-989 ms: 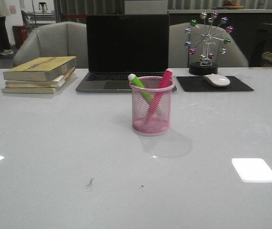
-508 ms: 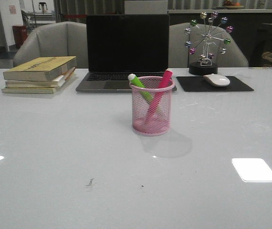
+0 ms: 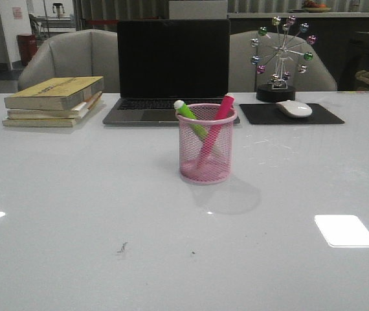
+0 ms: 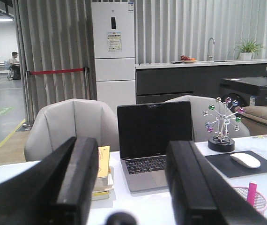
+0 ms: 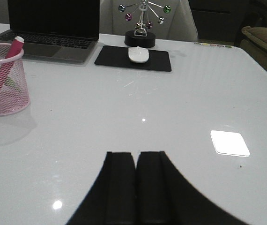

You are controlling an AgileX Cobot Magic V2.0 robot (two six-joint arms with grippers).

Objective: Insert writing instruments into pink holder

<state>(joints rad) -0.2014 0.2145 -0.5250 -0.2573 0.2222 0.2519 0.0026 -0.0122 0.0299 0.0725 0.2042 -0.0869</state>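
Observation:
The pink wire-mesh holder (image 3: 206,144) stands upright at the table's middle. Inside it lean two markers: the green marker (image 3: 190,118) with its pale tip at the rim's left, and the hot pink marker (image 3: 217,124) sticking out at the right. The holder (image 5: 3,79) and pink marker (image 5: 12,50) also show in the right wrist view, and the holder's rim (image 4: 252,198) in the left wrist view. My left gripper (image 4: 131,159) is open and empty, held above the table. My right gripper (image 5: 135,157) is shut on nothing, well away from the holder. Neither arm shows in the front view.
A laptop (image 3: 171,68) sits behind the holder. A stack of books (image 3: 54,100) lies at the far left. A white mouse (image 3: 294,108) on a black pad (image 3: 290,114) and a ferris-wheel ornament (image 3: 278,55) stand at the far right. Grey chairs (image 3: 71,58) line the far edge.
Holder and markers have not moved. A person at the far left background has walked out of view.

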